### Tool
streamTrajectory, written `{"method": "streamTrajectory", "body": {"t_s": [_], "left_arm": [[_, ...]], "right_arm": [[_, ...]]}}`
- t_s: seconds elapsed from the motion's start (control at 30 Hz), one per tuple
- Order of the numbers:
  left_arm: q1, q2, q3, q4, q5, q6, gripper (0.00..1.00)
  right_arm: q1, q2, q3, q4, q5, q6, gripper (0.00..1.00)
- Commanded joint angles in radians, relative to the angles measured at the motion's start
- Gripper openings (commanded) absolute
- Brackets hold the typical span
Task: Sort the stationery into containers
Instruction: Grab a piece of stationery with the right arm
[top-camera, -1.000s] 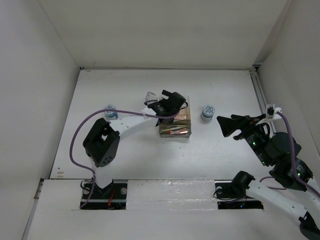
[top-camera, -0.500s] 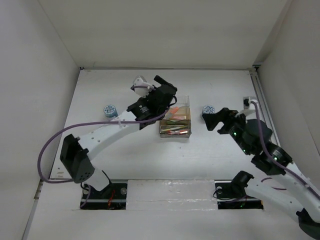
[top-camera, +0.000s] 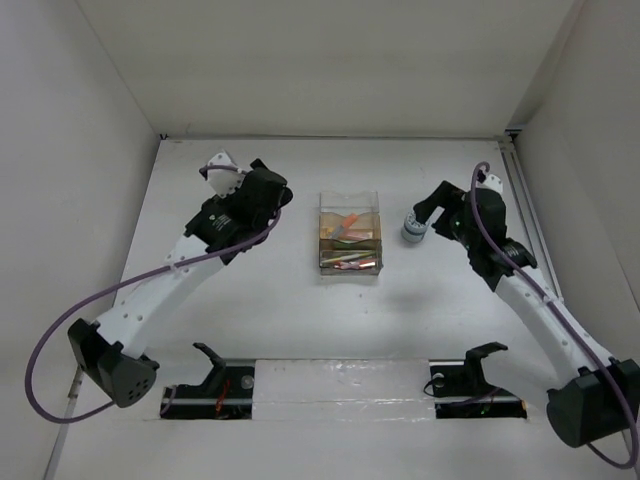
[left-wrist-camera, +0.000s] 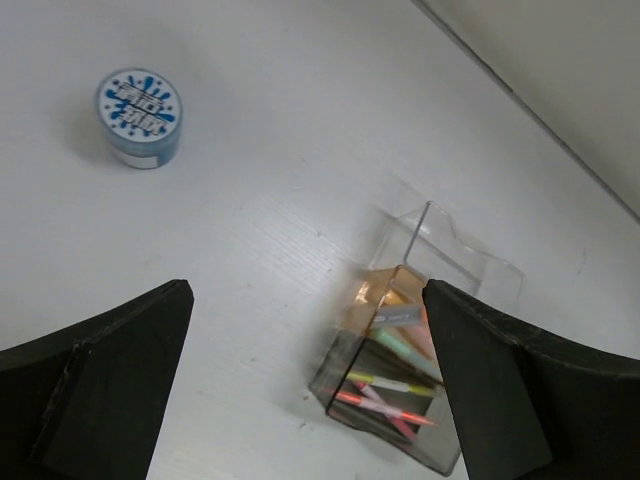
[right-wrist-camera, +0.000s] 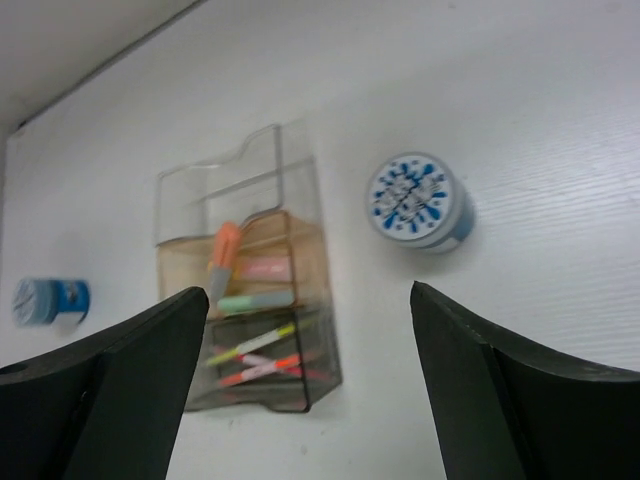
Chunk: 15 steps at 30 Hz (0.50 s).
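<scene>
**Pens and markers filed, two rolls left out**

The white table (top-camera: 250, 300) has no loose pens or markers on it that any view shows. What remains of the sorting looks like the two round rolls only.

The left gripper (left-wrist-camera: 310, 395) hangs above the table to the left of the organizer. Its jaws are spread wide with nothing between them. The right gripper (right-wrist-camera: 305, 385) is also wide apart and empty, and it hovers close to the roll on its own side. Neither one touches anything.

The organizer (top-camera: 349, 201) stands near the middle of the table between the two arms. Its clear far end looks empty (the plastic is see-through there, so a small item could be missed). The tan compartments nearer the arms hold the long stationery.

The right-hand roll (right-wrist-camera: 418, 201) sits upright on the table just beside the organizer, outside it. The left-hand roll (left-wrist-camera: 140, 116) also stands upright on the bare table, well apart from the organizer on the other side. In the overhead view the left arm hides it.

Inside the organizer, an orange marker (right-wrist-camera: 224, 252) leans across a divider, with a green marker (right-wrist-camera: 255, 300) lying below it. In the nearest compartment a pink pen (right-wrist-camera: 250, 345) and a red pen (right-wrist-camera: 262, 370) lie crossed.

By my reading the job is mostly done, and each arm has one roll left to collect.
</scene>
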Motion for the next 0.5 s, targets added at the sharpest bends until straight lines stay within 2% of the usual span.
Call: {"method": "streamTrajectory", "body": {"t_s": [0.0,0.07,0.13,0.17,0.2,0.3,0.4,0.47], "left_arm": [[0.008,-0.096,0.021,-0.179,-0.027,0.076,1.00],[0.056,-0.133,-0.038,-0.179,-0.015,0.128,1.00],[0.149,-0.197,-0.093,-0.129,0.034,0.190,1.00],[0.180,-0.232,-0.150,-0.096,0.070,0.274,1.00],[0.250,-0.248,-0.179,-0.037,0.171,0.315,1.00],[0.364,-0.271,-0.279,0.037,0.320,0.412,1.00],[0.381,-0.300,-0.354,0.092,0.351,0.423,1.00],[0.381,-0.309,-0.344,0.093,0.364,0.434,1.00]], "right_arm": [[-0.045,0.066,-0.004,0.046,0.045,0.035,0.89],[-0.045,0.118,-0.005,0.046,0.071,0.047,0.89],[-0.054,0.158,-0.005,0.055,0.091,0.047,0.91],[-0.054,0.205,0.006,0.055,0.091,0.036,0.92],[-0.054,0.230,0.006,0.055,0.106,0.025,0.92],[-0.065,0.328,0.040,0.044,0.164,0.025,0.93],[-0.077,0.394,0.061,0.035,0.174,-0.002,0.94],[-0.077,0.428,0.106,0.035,0.149,-0.044,0.94]]}}
